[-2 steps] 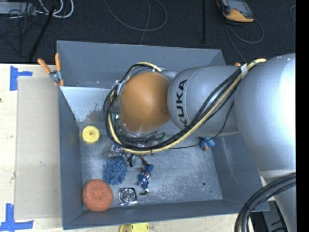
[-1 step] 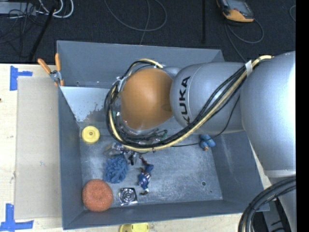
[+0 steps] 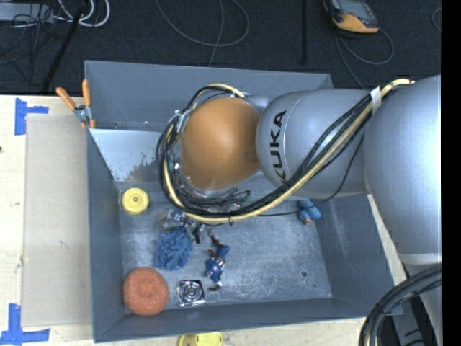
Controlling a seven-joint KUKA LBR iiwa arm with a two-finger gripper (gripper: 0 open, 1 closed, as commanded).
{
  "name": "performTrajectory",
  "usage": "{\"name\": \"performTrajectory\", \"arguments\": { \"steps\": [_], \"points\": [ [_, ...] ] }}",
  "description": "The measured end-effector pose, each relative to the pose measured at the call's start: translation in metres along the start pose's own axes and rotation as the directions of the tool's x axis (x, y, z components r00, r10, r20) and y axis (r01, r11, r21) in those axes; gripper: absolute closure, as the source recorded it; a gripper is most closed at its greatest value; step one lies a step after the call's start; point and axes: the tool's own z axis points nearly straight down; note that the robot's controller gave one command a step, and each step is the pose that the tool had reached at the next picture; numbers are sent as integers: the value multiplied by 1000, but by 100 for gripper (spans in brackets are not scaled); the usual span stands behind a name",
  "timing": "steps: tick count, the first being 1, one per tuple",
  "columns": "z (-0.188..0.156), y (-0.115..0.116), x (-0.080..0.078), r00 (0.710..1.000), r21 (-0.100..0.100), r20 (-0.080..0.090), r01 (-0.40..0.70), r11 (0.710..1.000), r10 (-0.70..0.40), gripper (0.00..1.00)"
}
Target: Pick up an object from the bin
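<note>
My gripper (image 3: 187, 226) hangs below the arm's wrist, over the left middle of the bin. Just under and in front of it lies a blue knobbly rubber thing (image 3: 173, 250), its top edge touching or nearly touching the gripper. A small blue and dark figure (image 3: 215, 261) lies just to the right of that. A yellow round disc (image 3: 135, 201) sits to the gripper's left, near the bin's left wall.
An orange round scrubber (image 3: 145, 291) lies in the front left corner, with a small shiny metal piece (image 3: 190, 293) beside it. A small blue piece (image 3: 308, 211) lies at the right, next to the arm. The arm covers the bin's back middle.
</note>
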Motion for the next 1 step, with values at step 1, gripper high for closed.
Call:
{"name": "performTrajectory", "arguments": {
  "steps": [1],
  "points": [
    [-13, 2, 1, 1000, -5, -4, -1, 1000, 1, 100]
  ]
}}
